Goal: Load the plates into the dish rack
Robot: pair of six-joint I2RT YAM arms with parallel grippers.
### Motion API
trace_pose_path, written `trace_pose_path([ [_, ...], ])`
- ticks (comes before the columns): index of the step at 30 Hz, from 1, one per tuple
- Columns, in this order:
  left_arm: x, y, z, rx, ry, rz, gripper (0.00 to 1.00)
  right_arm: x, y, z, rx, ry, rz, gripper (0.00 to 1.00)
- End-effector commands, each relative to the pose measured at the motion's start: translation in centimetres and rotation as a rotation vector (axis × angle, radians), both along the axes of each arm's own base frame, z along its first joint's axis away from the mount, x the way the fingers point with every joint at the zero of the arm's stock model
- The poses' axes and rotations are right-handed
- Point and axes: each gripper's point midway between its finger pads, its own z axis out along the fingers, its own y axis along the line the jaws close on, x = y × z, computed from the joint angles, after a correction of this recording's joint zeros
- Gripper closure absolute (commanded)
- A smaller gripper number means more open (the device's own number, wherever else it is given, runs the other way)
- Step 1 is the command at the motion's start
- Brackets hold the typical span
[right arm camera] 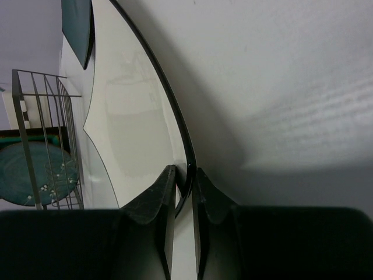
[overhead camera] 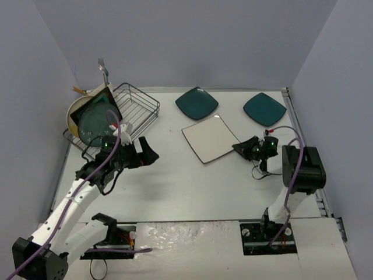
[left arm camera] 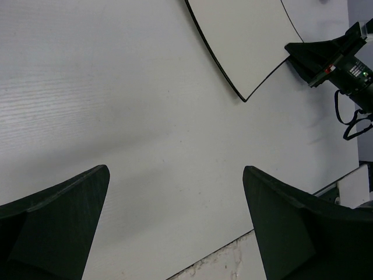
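My right jaws are clamped on the rim of the white square plate (overhead camera: pixel 208 139) (right arm camera: pixel 134 116), at its right corner, in the middle of the counter (overhead camera: pixel 192 186). My left jaws hang apart, holding nothing, over bare counter just in front of the dish rack (overhead camera: pixel 152 100) at the far left. Three plates lean in the rack: a round grey-blue plate (overhead camera: pixel 95 123) in front, with a brown-rimmed teal square (overhead camera: pixel 105 97) and a round cream plate (overhead camera: pixel 72 115) behind. A dark teal plate (overhead camera: pixel 197 102) and a second dark teal plate (overhead camera: pixel 264 108) lie flat beyond the white one.
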Motion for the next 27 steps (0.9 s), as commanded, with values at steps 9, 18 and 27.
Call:
trace_pose_path([
  [9,2.3,-6.5,0.7,-0.35,0.112,0.065,0.03,-3.1,1.5,9.7,0.14,-0.103,-0.019,1.0],
  [18,3.8,-12.8,-1.4,-0.439,0.273,0.085,0.03,-4.0,1.3,11.6,0.221,-0.065,-0.091,1.0],
  [27,6.7,-17.7,-3.6,-0.576,0.407,0.134,0.03,-4.7,1.9,11.2,0.24,-0.047,-0.065,1.0],
])
